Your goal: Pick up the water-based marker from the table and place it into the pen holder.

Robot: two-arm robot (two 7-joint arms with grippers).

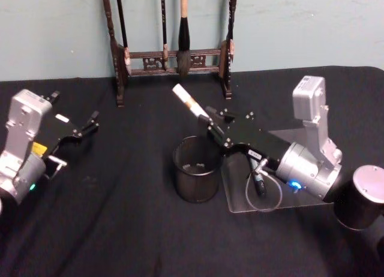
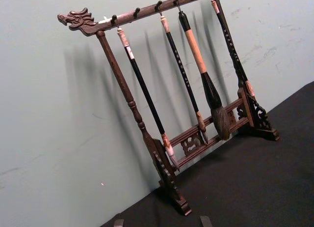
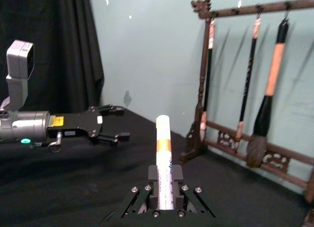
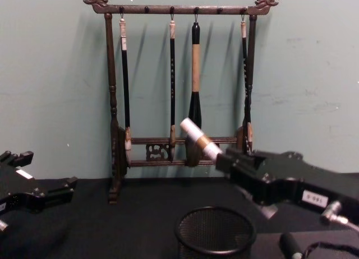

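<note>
One marker point(image 1: 189, 103) (in right end effector point(image 1: 210, 122)) hovers above pen holder point(image 1: 196, 181).

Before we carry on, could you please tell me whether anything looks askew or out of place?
Nothing stands out: the pen holder and brush rack stand upright, the right gripper holds the marker tilted, and the left gripper sits open at left.

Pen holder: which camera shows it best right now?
Head view: the whole pen holder, open mouth included, with the marker in the right claw raised behind it. Chest view gives its upper mesh side-on, bottom cropped. Both wrist views face the brush rack.
</note>
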